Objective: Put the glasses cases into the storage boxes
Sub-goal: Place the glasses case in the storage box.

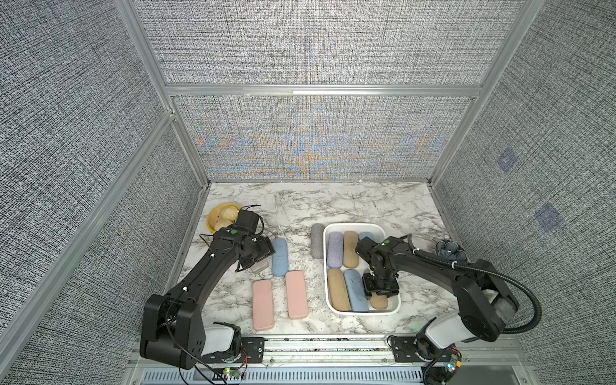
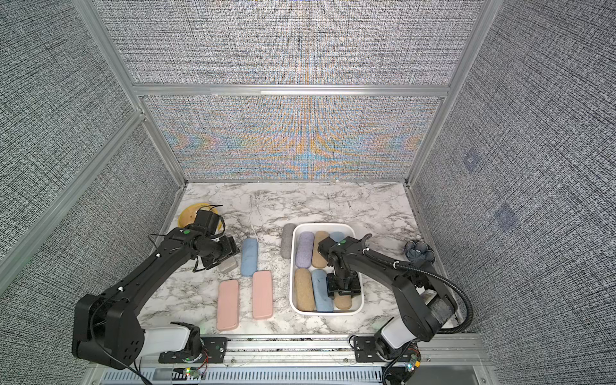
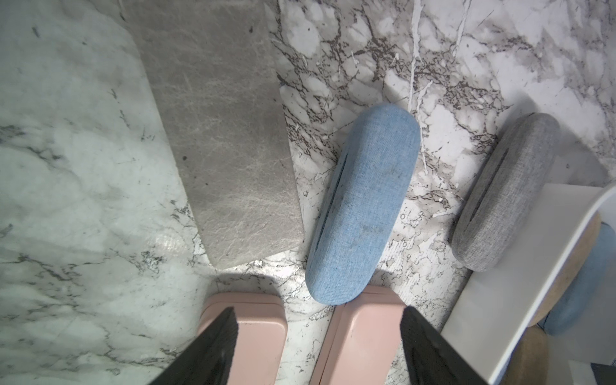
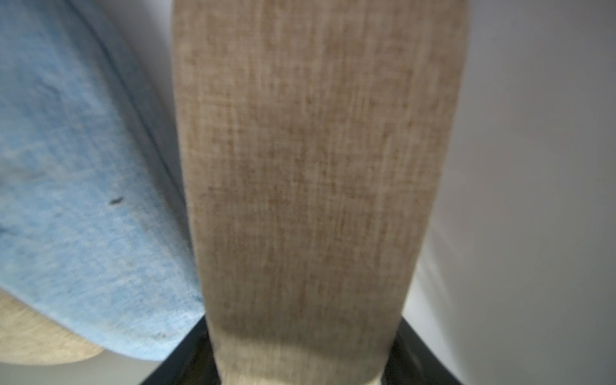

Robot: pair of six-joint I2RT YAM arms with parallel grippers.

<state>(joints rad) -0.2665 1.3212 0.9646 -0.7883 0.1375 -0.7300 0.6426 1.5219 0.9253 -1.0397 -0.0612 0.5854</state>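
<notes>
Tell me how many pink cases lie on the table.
2. One pink case lies by the table's front edge; the second pink case lies beside it, nearer the white tray. More could be hidden under the arms, but none shows.

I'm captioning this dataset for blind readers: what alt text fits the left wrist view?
The left gripper, open and empty, hangs over a marble table, with two pink cases nearest it. Beyond lie a flat grey case, a light blue case and a grey fabric case beside the white tray.

white tray (image 1: 353, 225) holds six rounded cases (image 1: 335, 249); blue case (image 1: 280, 256), grey case (image 1: 317, 240), pink cases (image 1: 263, 305) lie outside.
</notes>
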